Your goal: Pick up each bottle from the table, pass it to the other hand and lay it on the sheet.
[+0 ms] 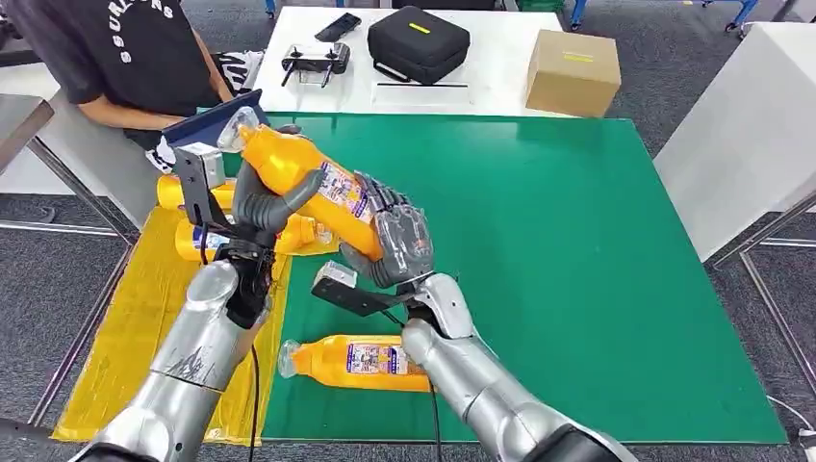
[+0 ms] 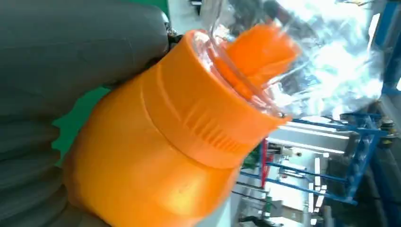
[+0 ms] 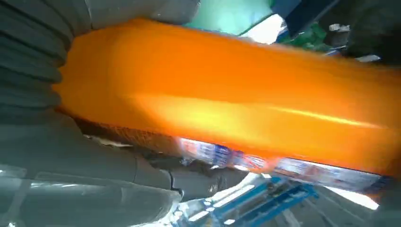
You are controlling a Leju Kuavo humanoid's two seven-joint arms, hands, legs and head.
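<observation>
While both hands are on it, the bottle (image 1: 310, 185) sits left of centre in the head view, raised over the seam between the green mat (image 1: 577, 269) and the yellow sheet (image 1: 144, 318). Orange body, clear cap over an orange neck, blue-and-white label on the lower half. Long axis diagonal: cap end toward upper left, base toward lower right, tilted.

Left hand (image 1: 260, 207) wraps the upper body just below the shoulder, thumb across the front; the left wrist view has the cap (image 2: 265, 56) close up. Right hand (image 1: 399, 241) is open round the base end over the label.

Two more bottles (image 1: 231, 236) lie on the sheet behind the left hand. Another bottle (image 1: 356, 362) lies flat on the mat at lower centre, cap pointing left.
</observation>
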